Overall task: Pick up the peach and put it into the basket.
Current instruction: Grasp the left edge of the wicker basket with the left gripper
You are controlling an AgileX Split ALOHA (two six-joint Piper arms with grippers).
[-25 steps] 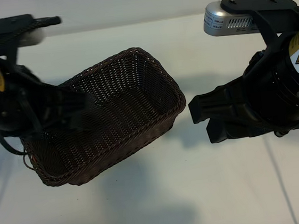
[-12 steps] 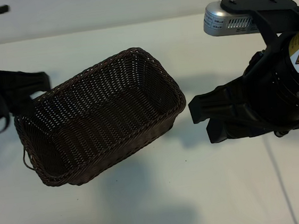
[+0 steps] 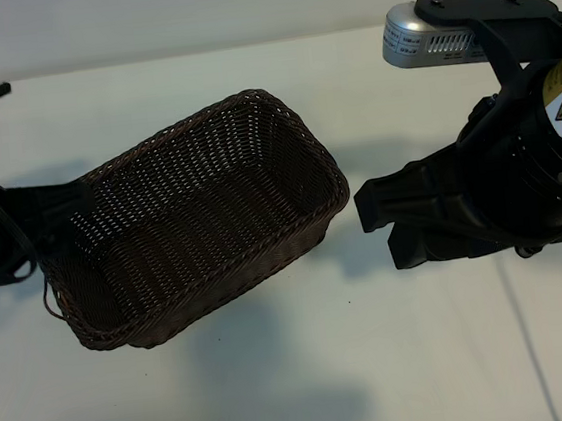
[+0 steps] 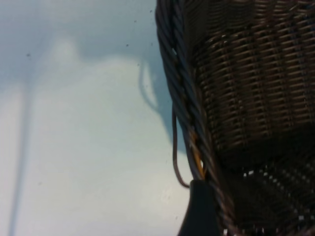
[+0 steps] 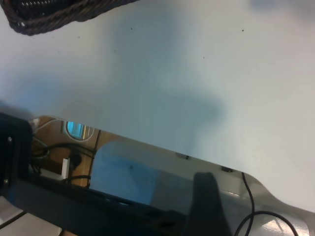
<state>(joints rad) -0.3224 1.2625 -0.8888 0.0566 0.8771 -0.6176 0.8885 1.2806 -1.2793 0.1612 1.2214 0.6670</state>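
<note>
Logging from the left claw [image 3: 55,209] outward: jaws spread, empty, just beside the end of the dark brown woven wicker basket [image 3: 201,214] nearest the desk's left edge. I see the basket mid-desk holding nothing. Right claw [image 3: 388,224]: spread, empty, parked toward the right edge. Peach: in no view. Step, I judge: lowering the left claw to the basket; next, grip its rim.

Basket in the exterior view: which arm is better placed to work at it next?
Left, probably. The left gripper is by the basket at its left end; the right gripper hangs apart beyond the other end. No peach shows in any view.
</note>
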